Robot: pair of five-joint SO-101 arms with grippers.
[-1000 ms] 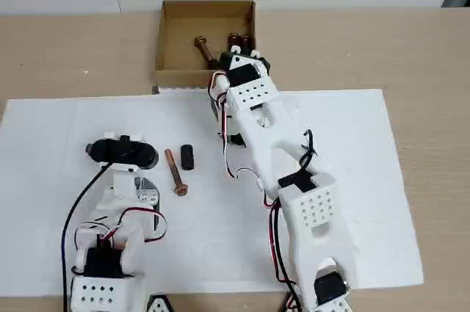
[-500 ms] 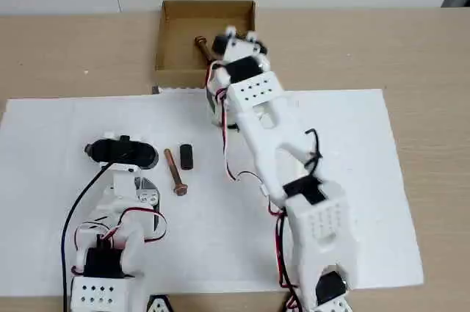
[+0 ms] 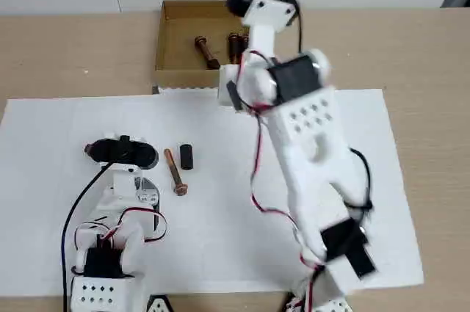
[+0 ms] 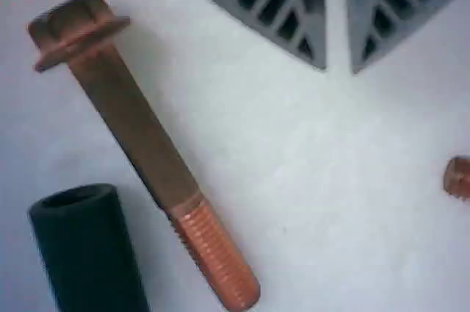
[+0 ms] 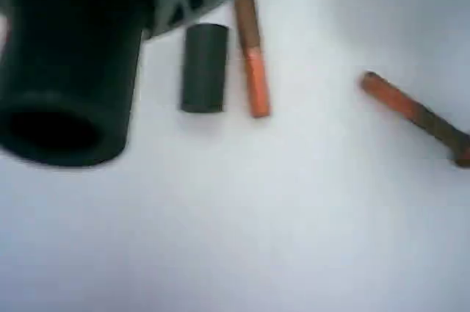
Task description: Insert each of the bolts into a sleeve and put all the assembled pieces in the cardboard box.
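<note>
A copper bolt (image 3: pixel 175 171) and a short black sleeve (image 3: pixel 187 156) lie side by side on the white paper (image 3: pixel 66 128). My left gripper (image 4: pixel 339 66) rests just beside the bolt (image 4: pixel 139 143) and sleeve (image 4: pixel 88 246), its grey fingers nearly touching and holding nothing. The tip of a second bolt (image 4: pixel 459 176) lies near it. My right gripper (image 3: pixel 231 92) hangs high by the near wall of the cardboard box (image 3: pixel 165 40), shut on another black sleeve (image 5: pixel 70 70). From there it looks down on the loose sleeve (image 5: pixel 204 68) and two bolts (image 5: pixel 251 62) (image 5: pixel 415 115).
Inside the box lie a bolt (image 3: pixel 205 51) and a second dark piece (image 3: pixel 235 46). The raised right arm (image 3: pixel 308 150) crosses the right half of the paper. The left arm's base (image 3: pixel 106 268) sits at the near left. Bare wooden table (image 3: pixel 426 55) surrounds the paper.
The right arm has lifted up from in front of the box and risen toward the camera, its wrist swinging over the box's far side. The left arm, loose bolt and sleeve have not moved.
</note>
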